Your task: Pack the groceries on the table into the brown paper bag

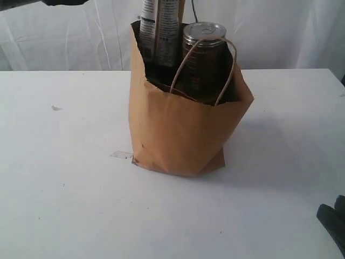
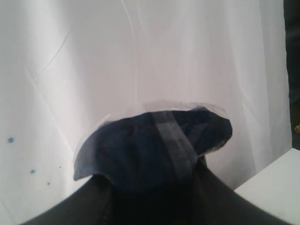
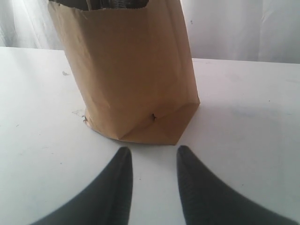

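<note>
The brown paper bag stands upright mid-table, its cord handle looped over the front. Inside it a silver-topped tin rises above the rim. Beside the tin the long pasta packet stands on end, its top running out of the exterior view. In the left wrist view my left gripper is shut on a dark-blue item in clear plastic. My right gripper is open and empty, low over the table, a short way from the bag's base. Only its dark edge shows in the exterior view.
A white curtain hangs behind the table. A strip of clear tape lies at the bag's left foot and a small mark sits further left. A table corner shows in the left wrist view.
</note>
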{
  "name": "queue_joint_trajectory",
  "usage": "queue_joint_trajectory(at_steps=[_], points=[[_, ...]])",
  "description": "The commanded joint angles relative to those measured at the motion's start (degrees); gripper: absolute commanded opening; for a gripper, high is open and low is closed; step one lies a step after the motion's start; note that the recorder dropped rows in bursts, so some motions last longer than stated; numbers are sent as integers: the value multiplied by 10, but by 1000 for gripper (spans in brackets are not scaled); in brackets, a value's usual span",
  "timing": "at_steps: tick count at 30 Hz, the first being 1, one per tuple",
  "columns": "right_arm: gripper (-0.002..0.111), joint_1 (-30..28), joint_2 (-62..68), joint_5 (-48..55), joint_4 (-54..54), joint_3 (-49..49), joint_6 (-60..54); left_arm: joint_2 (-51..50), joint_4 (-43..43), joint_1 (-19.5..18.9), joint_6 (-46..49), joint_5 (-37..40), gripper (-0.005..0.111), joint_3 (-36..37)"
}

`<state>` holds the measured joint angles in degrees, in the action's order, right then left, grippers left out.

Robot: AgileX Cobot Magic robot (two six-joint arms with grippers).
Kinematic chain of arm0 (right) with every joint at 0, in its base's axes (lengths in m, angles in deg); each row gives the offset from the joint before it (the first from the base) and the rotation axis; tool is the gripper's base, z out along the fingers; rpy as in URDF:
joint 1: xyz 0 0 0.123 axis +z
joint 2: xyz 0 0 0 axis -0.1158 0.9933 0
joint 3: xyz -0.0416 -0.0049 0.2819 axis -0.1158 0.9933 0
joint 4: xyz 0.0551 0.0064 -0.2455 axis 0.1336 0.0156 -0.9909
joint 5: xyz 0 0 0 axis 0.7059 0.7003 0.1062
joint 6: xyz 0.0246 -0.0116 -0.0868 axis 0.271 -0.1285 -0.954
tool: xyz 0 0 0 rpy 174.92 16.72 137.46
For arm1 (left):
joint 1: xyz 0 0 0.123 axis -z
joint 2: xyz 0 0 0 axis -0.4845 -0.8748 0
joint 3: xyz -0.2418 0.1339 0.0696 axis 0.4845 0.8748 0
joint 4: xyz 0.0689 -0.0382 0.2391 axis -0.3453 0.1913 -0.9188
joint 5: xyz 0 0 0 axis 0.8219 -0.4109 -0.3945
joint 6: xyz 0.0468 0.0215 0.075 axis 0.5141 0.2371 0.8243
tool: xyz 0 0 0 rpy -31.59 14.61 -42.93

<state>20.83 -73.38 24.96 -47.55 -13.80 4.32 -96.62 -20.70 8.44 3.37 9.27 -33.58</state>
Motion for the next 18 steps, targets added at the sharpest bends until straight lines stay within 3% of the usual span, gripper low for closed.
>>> queue_joint_trajectory(at_steps=[1,18], points=[[31,-3,-4,-1,-3,3,0,-5,-31,-7,4,-40,0,-31],[31,-3,-4,-1,-3,3,0,-21,25,-7,-1,8,0,-17]])
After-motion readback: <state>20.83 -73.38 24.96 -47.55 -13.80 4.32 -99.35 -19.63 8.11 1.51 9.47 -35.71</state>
